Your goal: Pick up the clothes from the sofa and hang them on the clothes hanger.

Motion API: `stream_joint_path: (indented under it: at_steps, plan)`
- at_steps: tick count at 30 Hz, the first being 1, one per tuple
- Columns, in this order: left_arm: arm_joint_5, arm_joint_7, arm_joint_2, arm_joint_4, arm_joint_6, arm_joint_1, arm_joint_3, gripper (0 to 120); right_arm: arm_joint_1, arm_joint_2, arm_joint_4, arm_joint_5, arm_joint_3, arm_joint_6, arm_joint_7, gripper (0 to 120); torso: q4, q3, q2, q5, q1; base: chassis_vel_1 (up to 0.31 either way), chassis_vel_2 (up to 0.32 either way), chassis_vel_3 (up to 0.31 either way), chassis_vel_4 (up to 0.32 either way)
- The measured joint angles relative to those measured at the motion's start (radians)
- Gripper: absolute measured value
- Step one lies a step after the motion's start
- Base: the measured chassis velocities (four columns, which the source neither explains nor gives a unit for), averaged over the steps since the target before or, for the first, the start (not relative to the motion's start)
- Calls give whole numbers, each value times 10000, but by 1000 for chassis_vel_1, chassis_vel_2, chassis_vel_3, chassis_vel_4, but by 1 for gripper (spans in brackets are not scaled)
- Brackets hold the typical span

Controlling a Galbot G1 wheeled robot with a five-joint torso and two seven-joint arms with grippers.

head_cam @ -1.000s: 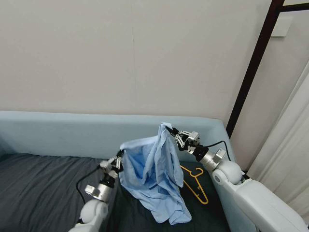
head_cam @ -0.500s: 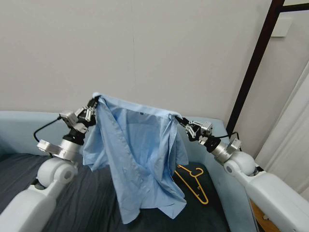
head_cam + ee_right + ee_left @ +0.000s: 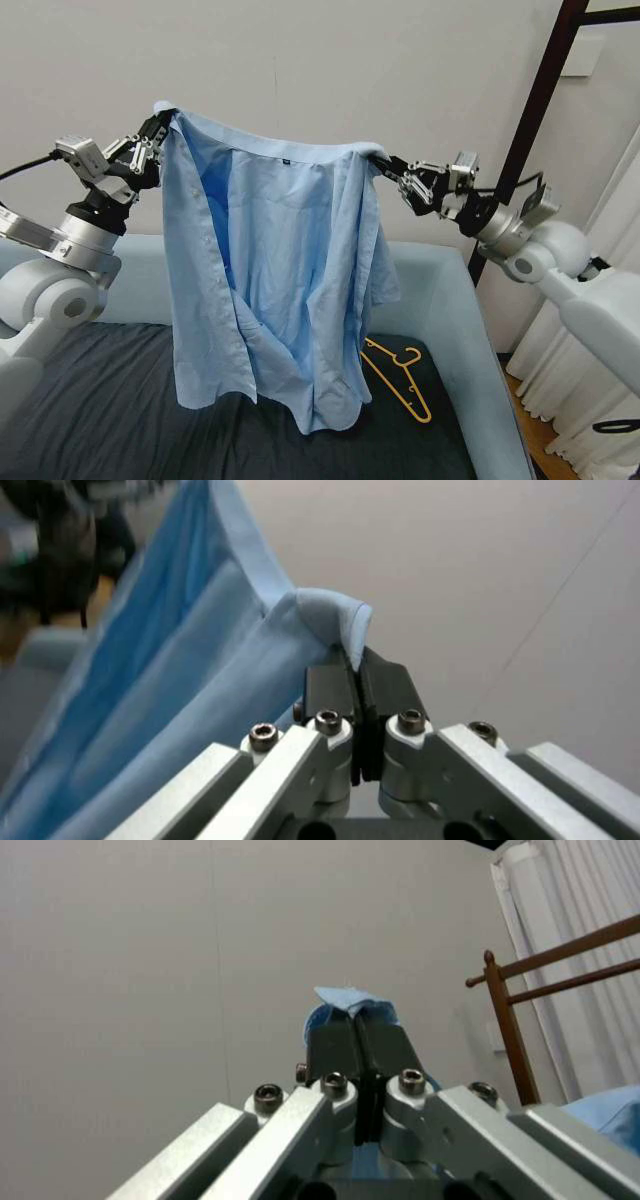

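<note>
Left gripper (image 3: 160, 124) and right gripper (image 3: 386, 161), fingers clamped on shirt (image 3: 270, 260), above sofa (image 3: 100, 400) with hanger (image 3: 405, 385); wall (image 3: 350, 70) behind.

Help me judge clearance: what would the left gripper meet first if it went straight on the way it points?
The blue shirt pinched at its tips: the left gripper is shut on it. Past that fold, the bare wall seems next, though how far off is unclear.
</note>
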Motion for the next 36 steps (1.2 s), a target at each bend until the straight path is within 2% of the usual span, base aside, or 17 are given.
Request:
stream_joint_path:
  at_steps: [2,3,7,8,11,14,15,20,24,29,32,35,36]
  plan:
    - [259,42,-46,-115,80,418,-190,0,130,-271,-162,-1242,-15,-861,-933,0,-3,0,0,1,-1,0,0,0,0]
    - [259,42,-46,-115,80,418,-190,0,130,-271,-162,-1242,-15,-861,-933,0,-3,0,0,1,-1,0,0,0,0]
    - [1122,92,-514,-139,195,1260,-281,0,-467,-333,-333,-2829,540,-1562,-3218,0,-6,1,-1,6,0,0,0,0,0]
    - [1122,92,-514,-139,195,1260,-281,0,-467,-333,-333,-2829,540,-1562,-3218,0,-6,1,-1,6,0,0,0,0,0]
    - [1695,151,-1039,-109,220,1717,-130,0,-752,-211,-398,-3410,842,-1688,-4183,0,0,1,0,2,0,0,0,0,0]
    - [1955,155,-1339,-67,221,1825,21,0,-819,-154,-382,-3503,930,-1732,-4271,0,0,1,-1,2,0,0,0,0,0]
    - [2333,159,-1690,3,225,1869,289,0,-774,-115,-291,-3683,1053,-1813,-4247,0,-3,1,-1,4,0,0,0,0,0]
    - [2432,10,-1896,29,228,1326,484,0,-335,18,-252,-4079,1495,-2184,-4012,0,-3,1,-1,5,0,0,0,0,0]
    - [2223,-222,-1723,-36,288,725,395,0,160,193,-457,-3896,1808,-2292,-4002,0,-3,1,-1,1,0,0,0,0,0]
    - [2103,-284,-1125,-93,488,63,-26,0,686,393,-437,-3436,2490,-2425,-4142,0,-4,0,0,4,0,0,0,0,0]
    - [2319,-282,-955,-136,586,253,-132,0,605,402,-270,-3357,2629,-2456,-4200,0,0,-1,0,1,0,0,0,0,0]
    - [3474,-387,-1202,-226,749,1139,-102,0,-306,349,9,-3929,2560,-2392,-4277,0,0,-1,0,2,-1,0,0,0,0]
    - [3474,-387,-1202,-226,749,1139,-102,0,-306,349,9,-3929,2560,-2392,-4277,0,0,-1,0,2,-1,0,0,0,0]
